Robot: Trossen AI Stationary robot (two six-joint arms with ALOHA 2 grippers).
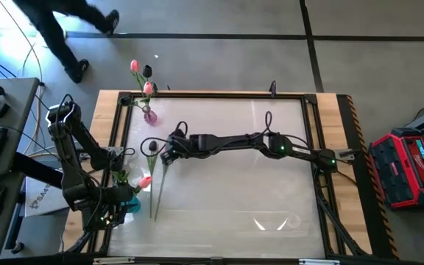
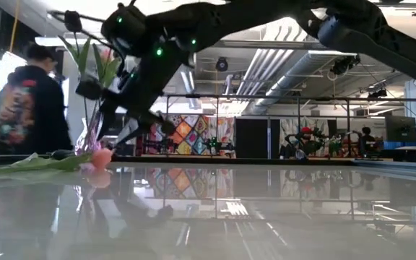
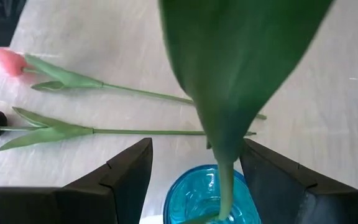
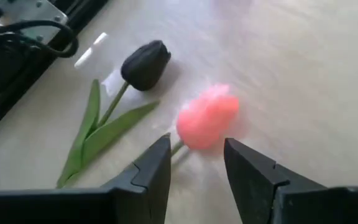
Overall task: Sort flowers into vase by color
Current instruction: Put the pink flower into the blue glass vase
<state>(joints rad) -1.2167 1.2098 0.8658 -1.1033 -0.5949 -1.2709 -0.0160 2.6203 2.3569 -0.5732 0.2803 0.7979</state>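
A clear pinkish vase [image 1: 150, 115] stands near the table's far left corner and holds pink [image 1: 134, 66] and dark tulip [image 1: 147, 71] heads on green stems rising above its mouth. A blue glass vase [image 3: 209, 196] sits at the left edge of the table [image 1: 271, 184], directly between the left gripper's [image 3: 194, 177] fingers; a stem runs down into its mouth and a broad green leaf [image 3: 241, 68] fills the wrist view above it. The left gripper's jaws stand apart on either side of the blue vase, and whether they press on the vase or the stem cannot be told. Two loose flowers lie flat on the pale tabletop left of centre, side by side: a pink tulip [image 4: 207, 116] with a soft rounded head and a nearly black tulip [image 4: 145, 65], each on a long thin green stem with narrow pointed leaves. The right gripper [image 4: 196, 163] reaches across from the right side of the table and hovers low at the pink head, its dark fingers [image 4: 151, 171] parted with a gap between them, holding nothing, the pink head just ahead of the tips.
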